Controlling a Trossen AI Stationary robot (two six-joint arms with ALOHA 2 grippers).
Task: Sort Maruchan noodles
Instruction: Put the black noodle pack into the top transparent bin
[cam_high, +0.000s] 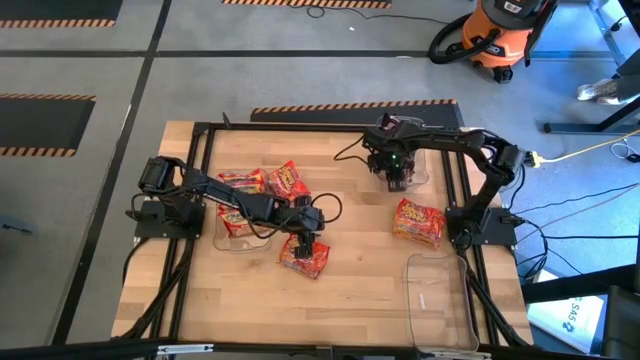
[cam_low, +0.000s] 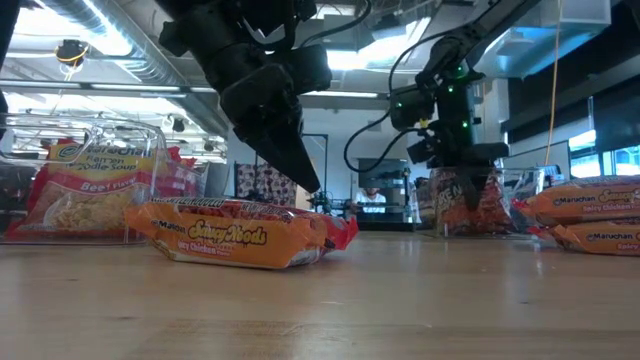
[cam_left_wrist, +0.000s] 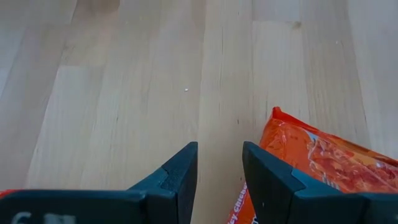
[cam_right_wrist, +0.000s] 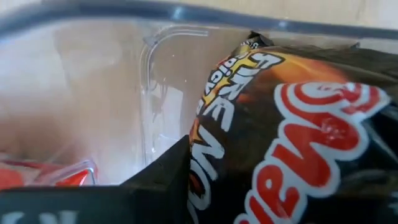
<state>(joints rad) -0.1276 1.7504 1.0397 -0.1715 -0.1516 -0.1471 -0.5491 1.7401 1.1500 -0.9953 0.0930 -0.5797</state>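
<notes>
Item 1: one orange packet (cam_high: 304, 257) on the table, just beside my left gripper (cam_left_wrist: 219, 168), fingers slightly parted, holding nothing. Item 2: one dark packet (cam_right_wrist: 298, 124), apparently clamped in my right gripper (cam_high: 397, 178), inside a clear bin (cam_right_wrist: 149, 74).

lab/workshop | hazard-striped floor tape (cam_high: 350, 106) | orange shop vacuum (cam_high: 497, 33) | exposed ceiling ducts (cam_low: 110, 40)

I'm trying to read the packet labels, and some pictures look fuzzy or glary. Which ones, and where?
In the low view, ceiling lights flare behind the left pincer, but the orange packet below reads sharply. In the right wrist view, the dark packet fills the right half of the picture, soft and close, with glints on the clear bin. In the left wrist view, the fingers are blurred; the wood is evenly lit.
</notes>
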